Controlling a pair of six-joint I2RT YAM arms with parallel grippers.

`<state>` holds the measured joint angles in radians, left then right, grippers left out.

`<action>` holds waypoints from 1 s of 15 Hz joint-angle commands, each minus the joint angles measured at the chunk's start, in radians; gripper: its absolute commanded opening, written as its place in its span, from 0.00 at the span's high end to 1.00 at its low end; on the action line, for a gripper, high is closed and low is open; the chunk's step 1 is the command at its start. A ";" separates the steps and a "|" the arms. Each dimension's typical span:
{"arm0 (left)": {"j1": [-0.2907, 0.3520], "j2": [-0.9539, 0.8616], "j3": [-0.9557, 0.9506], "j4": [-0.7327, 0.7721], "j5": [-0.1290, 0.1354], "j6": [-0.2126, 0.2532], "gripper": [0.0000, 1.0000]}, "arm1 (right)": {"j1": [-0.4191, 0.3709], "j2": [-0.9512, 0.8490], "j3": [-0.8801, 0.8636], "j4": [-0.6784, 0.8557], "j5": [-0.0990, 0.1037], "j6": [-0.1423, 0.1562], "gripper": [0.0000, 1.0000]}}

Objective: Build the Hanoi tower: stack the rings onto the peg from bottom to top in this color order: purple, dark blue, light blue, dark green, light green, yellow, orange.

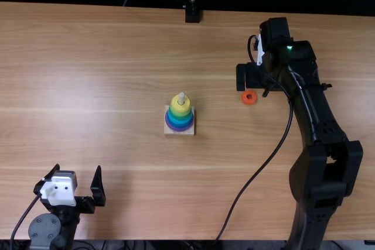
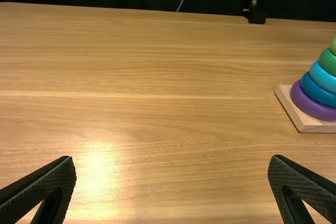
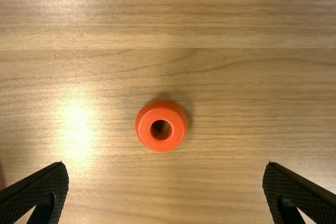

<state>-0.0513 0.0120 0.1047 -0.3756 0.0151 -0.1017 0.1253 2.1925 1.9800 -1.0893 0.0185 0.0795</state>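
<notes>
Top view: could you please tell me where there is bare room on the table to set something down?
The widest bare patch lies left of the tower, beyond the left gripper. Another lies between the tower and the table's far edge. It is crowded on the right, around the orange ring, the right arm and its cable.

Stacked rings [image 1: 179, 119] around peg [image 1: 181, 97] on base [image 1: 169, 132]; loose ring [image 1: 249, 102] on table [image 1: 94, 98], right of base, slightly behind.
</notes>
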 commanded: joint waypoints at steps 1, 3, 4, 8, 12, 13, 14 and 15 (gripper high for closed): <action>0.005 -0.012 -0.105 -0.079 0.013 0.015 0.00 | -0.003 0.038 -0.018 -0.003 0.000 0.013 0.00; 0.005 -0.012 -0.105 -0.079 0.013 0.015 0.00 | -0.003 0.061 -0.023 -0.005 0.002 0.013 0.00; 0.005 -0.012 -0.105 -0.079 0.013 0.015 0.00 | -0.001 0.073 -0.024 -0.003 0.004 0.013 0.00; 0.005 -0.012 -0.105 -0.079 0.013 0.015 0.00 | 0.002 0.124 -0.013 0.000 0.004 0.016 0.00; 0.005 -0.012 -0.105 -0.079 0.013 0.015 0.00 | 0.005 0.165 -0.009 0.000 0.007 0.020 0.00; 0.005 -0.012 -0.105 -0.079 0.013 0.017 0.00 | 0.007 0.170 -0.006 0.000 0.007 0.020 0.00; 0.005 -0.012 -0.105 -0.079 0.013 0.015 0.00 | 0.007 0.173 -0.004 0.000 0.007 0.020 0.00; 0.005 -0.012 -0.105 -0.079 0.013 0.015 0.00 | 0.007 0.176 -0.003 0.000 0.007 0.020 0.00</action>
<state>-0.0513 0.0116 0.1047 -0.3759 0.0151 -0.1005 0.1265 2.3497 1.9743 -1.0885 0.0193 0.0887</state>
